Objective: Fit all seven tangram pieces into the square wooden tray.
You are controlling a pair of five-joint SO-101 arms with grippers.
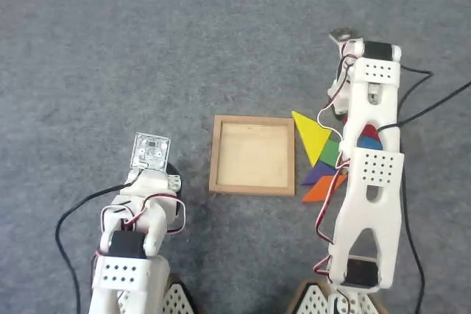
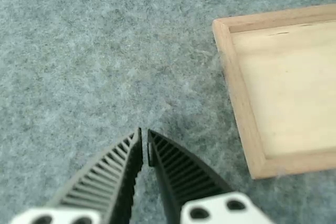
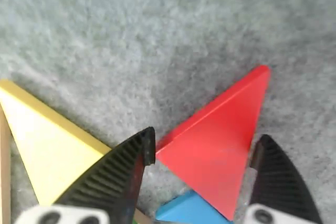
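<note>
The square wooden tray (image 1: pixel 251 118) lies mid-table with a bare floor; its corner (image 2: pixel 223 30) shows in the left wrist view. To its right the pieces lie clustered: a yellow triangle (image 1: pixel 312 136), green (image 1: pixel 330 154), purple (image 1: pixel 318 172) and orange (image 1: pixel 321 188) pieces, and red (image 1: pixel 368 132) and blue (image 1: pixel 369 143) ones partly under the right arm. My right gripper (image 3: pixel 206 142) is open, its fingers on either side of the red triangle (image 3: pixel 220 135), with the yellow triangle (image 3: pixel 47 148) and the blue piece (image 3: pixel 184 211) beside it. My left gripper (image 2: pixel 144 137) is shut over bare carpet, left of the tray.
Grey carpet (image 1: pixel 110 71) covers the table. The right arm (image 1: pixel 372 174) stretches over the pieces' right side, cables trailing beside it. The left arm (image 1: pixel 143 218) sits at the near left.
</note>
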